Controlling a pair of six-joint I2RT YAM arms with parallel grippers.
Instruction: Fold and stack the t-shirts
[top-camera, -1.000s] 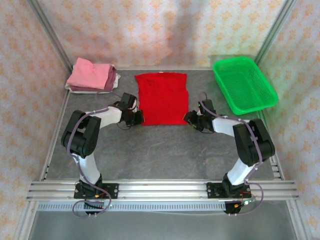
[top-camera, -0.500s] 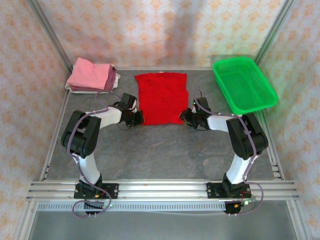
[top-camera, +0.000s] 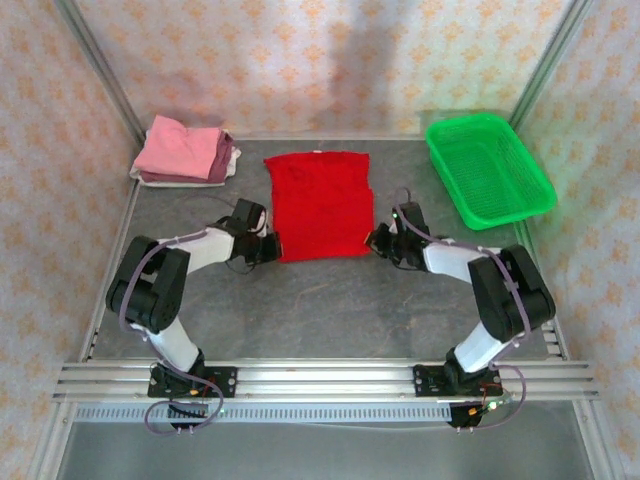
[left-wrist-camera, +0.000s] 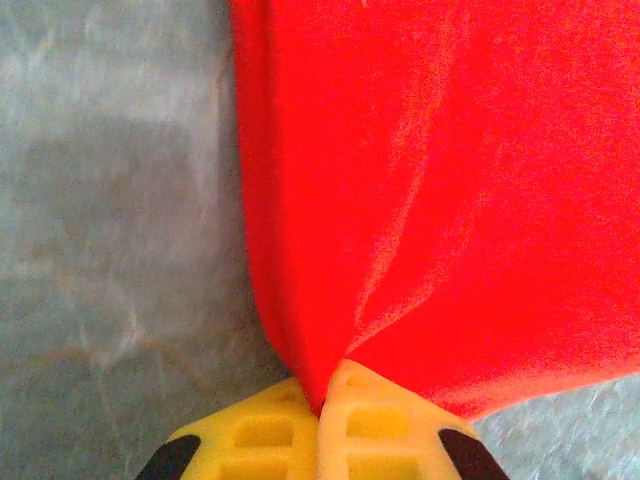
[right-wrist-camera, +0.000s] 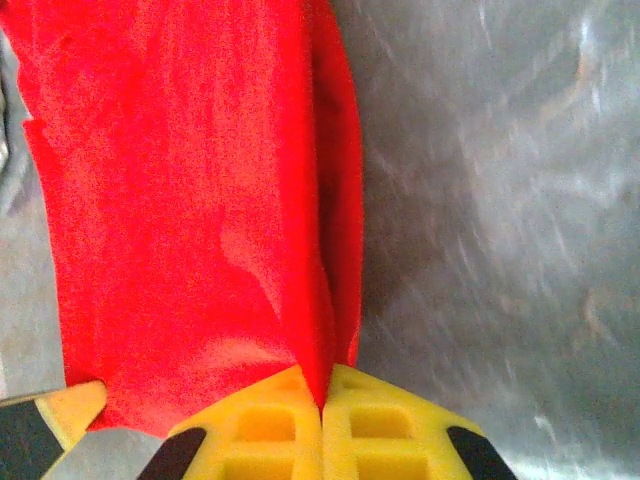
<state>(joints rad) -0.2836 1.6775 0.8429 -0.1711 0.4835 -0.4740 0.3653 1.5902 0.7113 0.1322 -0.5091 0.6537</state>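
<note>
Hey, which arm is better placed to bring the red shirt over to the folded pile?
Probably the left: the left gripper pinches the red shirt at its near-left corner, and the folded pile lies far-left. The right gripper pinches the opposite corner.

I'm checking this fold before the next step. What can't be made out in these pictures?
- Top external: the exact grip points on the red t-shirt. The left gripper and right gripper are too small and sit under their wrists.
- Both wrist views: the red t-shirt's far end, cut off by the frame edges.
- Top external: how many shirts are in the folded stack. The pink top one covers part of the rest.
</note>
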